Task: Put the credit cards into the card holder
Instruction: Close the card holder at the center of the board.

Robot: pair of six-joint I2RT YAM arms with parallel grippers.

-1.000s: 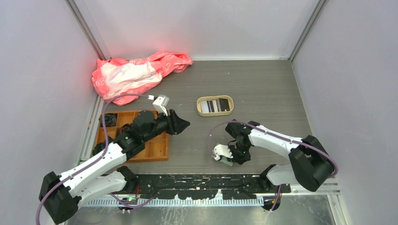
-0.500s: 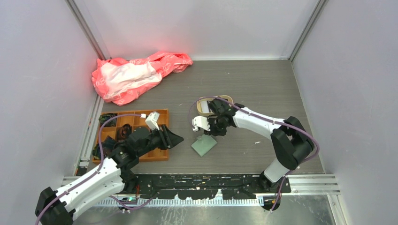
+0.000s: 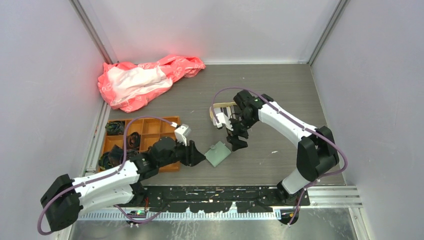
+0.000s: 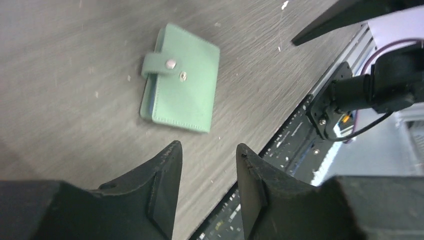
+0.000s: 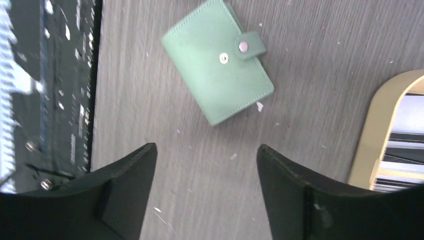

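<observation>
Ahead of our right gripper (image 5: 205, 150), now wide and empty, the holder (image 5: 217, 67) lies released, shut but unsnapped; left gripper (image 4: 208, 147), half-open, nears it; opening comes next.

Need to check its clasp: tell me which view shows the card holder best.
Left wrist: the card holder lies whole and sharp, closed, its snap tab plain. The right wrist view shows it as large, one corner at the frame's edge. The top view gives only a small green rectangle.
</observation>
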